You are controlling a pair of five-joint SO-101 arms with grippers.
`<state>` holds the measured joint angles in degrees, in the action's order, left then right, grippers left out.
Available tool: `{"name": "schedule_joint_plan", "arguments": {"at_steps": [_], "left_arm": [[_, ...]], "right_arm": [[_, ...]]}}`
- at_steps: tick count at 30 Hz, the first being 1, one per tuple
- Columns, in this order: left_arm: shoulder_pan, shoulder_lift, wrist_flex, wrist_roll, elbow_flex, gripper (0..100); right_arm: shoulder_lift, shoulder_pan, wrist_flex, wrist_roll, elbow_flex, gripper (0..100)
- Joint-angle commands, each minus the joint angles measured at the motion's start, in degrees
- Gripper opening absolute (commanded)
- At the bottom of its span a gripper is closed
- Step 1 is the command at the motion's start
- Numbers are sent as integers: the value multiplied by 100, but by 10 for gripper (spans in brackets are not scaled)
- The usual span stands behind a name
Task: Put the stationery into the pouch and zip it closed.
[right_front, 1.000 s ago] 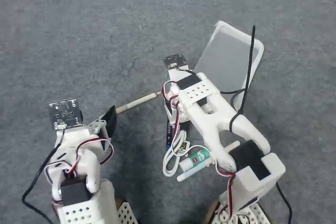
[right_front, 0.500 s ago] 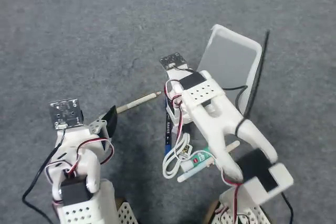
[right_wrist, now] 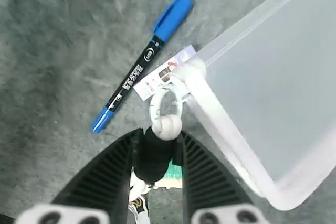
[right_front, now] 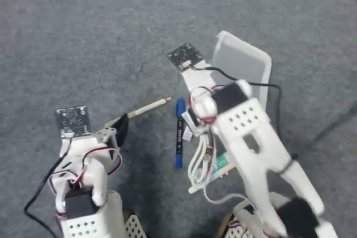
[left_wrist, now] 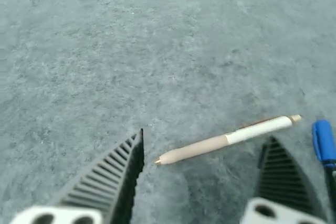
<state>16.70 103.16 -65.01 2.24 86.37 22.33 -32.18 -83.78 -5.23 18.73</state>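
Observation:
The translucent pouch lies at the back right, its corner near my right arm. My right gripper is shut on the black zipper pull, which carries a white ring tied to the pouch corner. A blue marker lies just left of that arm, also in the right wrist view. A beige and white pen lies slanted ahead of my left gripper. That gripper stands open above the carpet, with the pen lying between its fingers.
A white cord and a green-labelled item lie under the right arm. Grey carpet covers the whole table, with open room at the back left. The blue marker's cap sits beside the left gripper's far finger.
The right arm has lifted, uncovering the blue marker, and the pouch has shifted slightly with it. The left arm has kept still.

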Motion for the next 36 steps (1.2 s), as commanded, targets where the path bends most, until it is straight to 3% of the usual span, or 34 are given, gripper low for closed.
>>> {"name": "schedule_joint_plan", "arguments": {"at_steps": [1,9,21,36], "left_arm": [[-369,114,-9,-35,-409,359],[-1231,114,-9,97,-848,359],[-2752,114,-281,615,-1525,358],[-3051,105,149,615,-936,356]], "right_arm": [[954,22,-233,-246,-334,6],[1974,-4,-532,-545,-325,6],[2167,-523,-136,-527,264,6],[2176,-541,-22,-492,360,6]]}}
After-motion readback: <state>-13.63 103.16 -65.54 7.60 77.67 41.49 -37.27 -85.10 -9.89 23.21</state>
